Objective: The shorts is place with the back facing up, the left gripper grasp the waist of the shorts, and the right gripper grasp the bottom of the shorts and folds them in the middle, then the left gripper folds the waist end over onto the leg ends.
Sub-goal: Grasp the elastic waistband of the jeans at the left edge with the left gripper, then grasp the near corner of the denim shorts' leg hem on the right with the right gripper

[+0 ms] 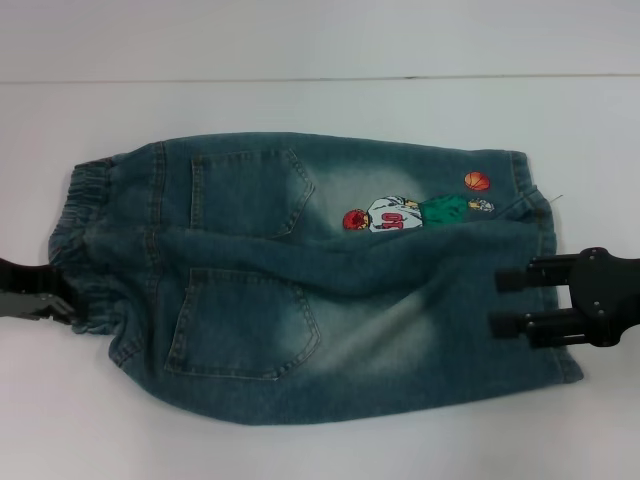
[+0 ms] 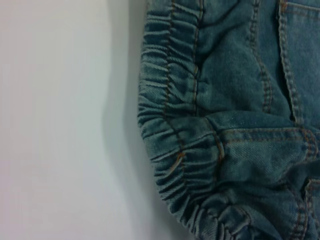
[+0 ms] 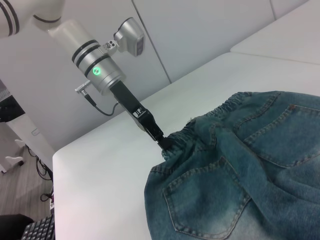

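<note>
Blue denim shorts (image 1: 330, 290) lie flat on the white table (image 1: 320, 50) with two back pockets up. The elastic waist (image 1: 85, 250) is at the left, and it runs down the middle of the left wrist view as a gathered waist (image 2: 175, 135). The leg ends (image 1: 545, 240) are at the right. My left gripper (image 1: 55, 303) sits against the waist's near-left edge; the right wrist view shows the left gripper (image 3: 167, 144) touching the gathered band. My right gripper (image 1: 505, 300) hovers over the near leg's bottom end, open, with denim beneath its two black fingers (image 1: 515, 277).
A cartoon patch (image 1: 400, 213) with an orange ball (image 1: 477, 181) shows on the far leg. The table's far edge (image 1: 320, 78) runs behind the shorts. In the right wrist view the left arm (image 3: 95, 60) stretches over the table corner, with floor and cables beyond.
</note>
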You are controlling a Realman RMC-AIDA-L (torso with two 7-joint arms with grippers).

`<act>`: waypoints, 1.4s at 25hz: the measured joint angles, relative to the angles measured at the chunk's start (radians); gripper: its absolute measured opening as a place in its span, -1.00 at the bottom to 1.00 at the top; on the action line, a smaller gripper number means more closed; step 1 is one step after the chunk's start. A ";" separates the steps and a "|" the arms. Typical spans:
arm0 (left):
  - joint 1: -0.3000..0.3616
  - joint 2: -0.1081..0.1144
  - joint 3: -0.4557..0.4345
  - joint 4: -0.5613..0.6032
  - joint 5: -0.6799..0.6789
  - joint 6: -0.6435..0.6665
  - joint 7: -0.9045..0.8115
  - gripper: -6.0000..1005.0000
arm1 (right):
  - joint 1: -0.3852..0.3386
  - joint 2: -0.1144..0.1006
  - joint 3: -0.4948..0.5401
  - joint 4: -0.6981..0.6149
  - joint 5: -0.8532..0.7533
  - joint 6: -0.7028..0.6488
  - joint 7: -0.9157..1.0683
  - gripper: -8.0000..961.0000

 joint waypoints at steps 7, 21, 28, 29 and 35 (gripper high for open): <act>0.004 -0.011 -0.010 0.000 -0.005 0.008 0.033 -0.80 | 0.000 0.000 0.008 0.001 0.002 -0.003 0.002 0.58; -0.003 0.044 -0.020 0.051 -0.093 0.094 0.036 -0.91 | 0.113 -0.163 0.034 -0.031 -0.087 -0.131 0.389 0.58; -0.013 0.053 -0.026 0.051 -0.093 0.089 0.034 -0.91 | 0.148 -0.162 -0.034 -0.122 -0.336 -0.130 0.419 0.58; -0.015 0.053 -0.026 0.050 -0.093 0.087 0.033 -0.91 | 0.155 -0.159 -0.045 -0.119 -0.374 -0.128 0.414 0.58; -0.020 0.050 -0.026 0.048 -0.093 0.080 0.034 -0.91 | 0.168 -0.142 -0.135 -0.088 -0.465 -0.101 0.400 0.58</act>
